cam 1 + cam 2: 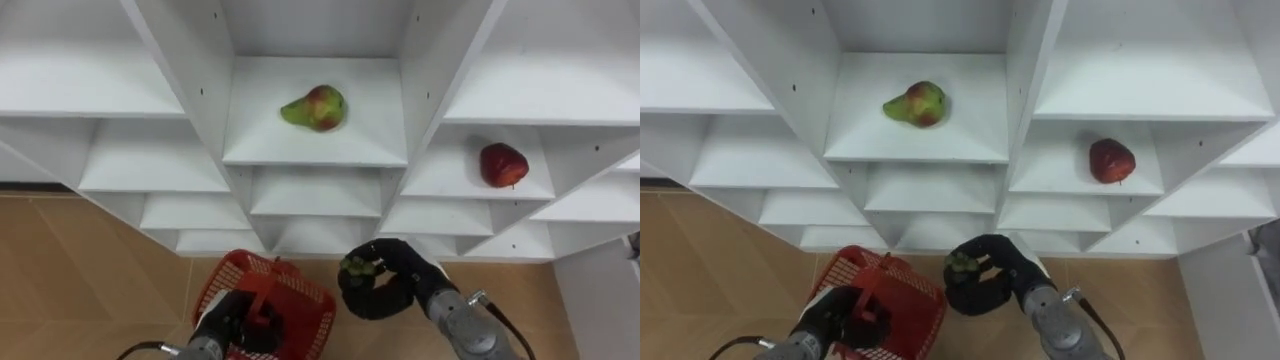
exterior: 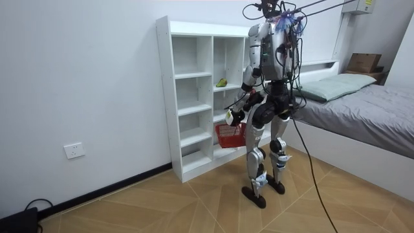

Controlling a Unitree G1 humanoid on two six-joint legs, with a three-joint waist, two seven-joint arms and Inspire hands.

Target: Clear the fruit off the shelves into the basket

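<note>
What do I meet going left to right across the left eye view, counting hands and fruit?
In order: left hand gripping the red basket by its handle → pear on the middle shelf → right hand curled round a small green fruit → red apple on the shelf further right.

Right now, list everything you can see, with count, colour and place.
shelf unit: one, white, straight before the robot
pear: one, green and red, on a middle-column shelf
apple: one, red, on a right-column shelf
green fruit: one small bunch, held just right of the basket
basket: one, red, held below the shelves
bed: one, grey bedding, room view's right
cardboard box: one, brown, behind the bed's head
wall socket: one, white, low at the room view's left
left hand: one, dark, curled round the basket's handle
right hand: one, dark, curled round the green fruit
</note>
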